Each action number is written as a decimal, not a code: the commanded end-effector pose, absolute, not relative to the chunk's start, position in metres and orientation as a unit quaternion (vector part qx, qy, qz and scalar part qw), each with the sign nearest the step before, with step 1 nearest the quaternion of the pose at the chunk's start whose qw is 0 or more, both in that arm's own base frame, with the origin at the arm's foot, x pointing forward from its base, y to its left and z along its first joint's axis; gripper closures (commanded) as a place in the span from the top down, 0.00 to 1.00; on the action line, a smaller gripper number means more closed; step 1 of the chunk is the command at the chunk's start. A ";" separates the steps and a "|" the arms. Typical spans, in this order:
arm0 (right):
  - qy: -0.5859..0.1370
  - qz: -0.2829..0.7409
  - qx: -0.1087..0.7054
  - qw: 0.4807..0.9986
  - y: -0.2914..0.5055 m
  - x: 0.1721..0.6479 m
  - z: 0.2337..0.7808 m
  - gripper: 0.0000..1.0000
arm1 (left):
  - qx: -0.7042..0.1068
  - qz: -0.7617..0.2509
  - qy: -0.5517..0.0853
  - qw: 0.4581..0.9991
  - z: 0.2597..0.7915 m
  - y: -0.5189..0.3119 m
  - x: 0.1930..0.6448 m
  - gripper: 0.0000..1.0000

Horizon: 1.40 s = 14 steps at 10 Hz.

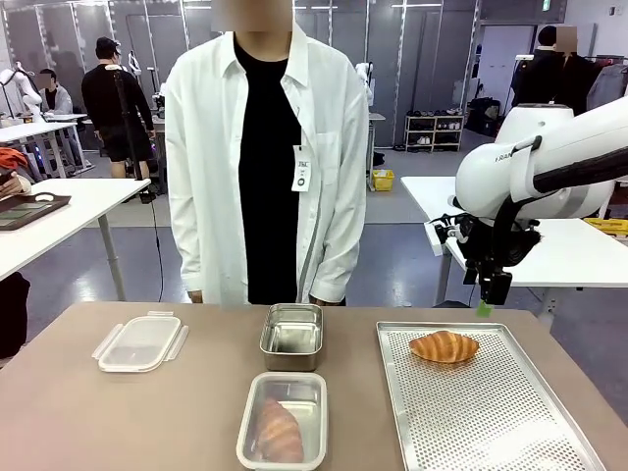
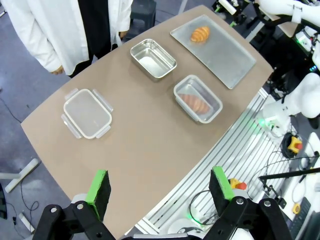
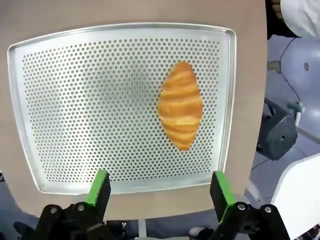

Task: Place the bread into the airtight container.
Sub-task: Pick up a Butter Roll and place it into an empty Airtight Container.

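Tabletop [image 1: 69, 412] brown, white tables [image 1: 69, 208] behind.

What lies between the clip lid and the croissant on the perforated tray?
In the front view, the empty steel container stands between the clip lid and the croissant on the perforated tray, touching neither.

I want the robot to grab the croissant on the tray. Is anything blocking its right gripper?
Nothing visible is. The right gripper hangs open above the perforated tray, and the croissant lies alone there, uncovered, with bare tray all around it.
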State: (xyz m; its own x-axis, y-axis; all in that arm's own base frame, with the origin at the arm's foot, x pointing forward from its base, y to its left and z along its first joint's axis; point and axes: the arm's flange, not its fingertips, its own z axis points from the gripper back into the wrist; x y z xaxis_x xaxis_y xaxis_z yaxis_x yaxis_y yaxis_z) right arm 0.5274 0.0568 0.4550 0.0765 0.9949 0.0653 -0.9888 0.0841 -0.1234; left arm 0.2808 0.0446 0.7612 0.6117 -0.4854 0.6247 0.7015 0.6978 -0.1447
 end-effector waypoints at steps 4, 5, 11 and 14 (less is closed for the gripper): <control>-0.088 0.698 -0.014 0.711 0.058 0.533 0.439 1.00 | -0.194 -0.346 -0.285 0.873 0.762 0.044 0.280 1.00; -0.104 0.705 0.015 0.701 0.061 0.543 0.425 1.00 | -0.194 -0.346 -0.285 0.873 0.762 0.044 0.280 1.00; -0.060 0.674 0.014 0.736 0.072 0.570 0.363 1.00 | -0.194 -0.346 -0.285 0.873 0.762 0.044 0.280 1.00; -0.063 0.676 0.000 0.734 0.074 0.585 0.346 1.00 | -0.194 -0.346 -0.285 0.873 0.762 0.044 0.280 1.00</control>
State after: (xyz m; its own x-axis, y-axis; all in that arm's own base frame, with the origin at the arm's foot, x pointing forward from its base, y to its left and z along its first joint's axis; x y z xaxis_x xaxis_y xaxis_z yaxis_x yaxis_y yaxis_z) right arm 0.5754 0.0698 0.3474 0.0563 0.9916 0.1163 -0.9951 0.0652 -0.0738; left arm 0.2808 0.0446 0.7612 0.6117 -0.4854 0.6247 0.7015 0.6978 -0.1447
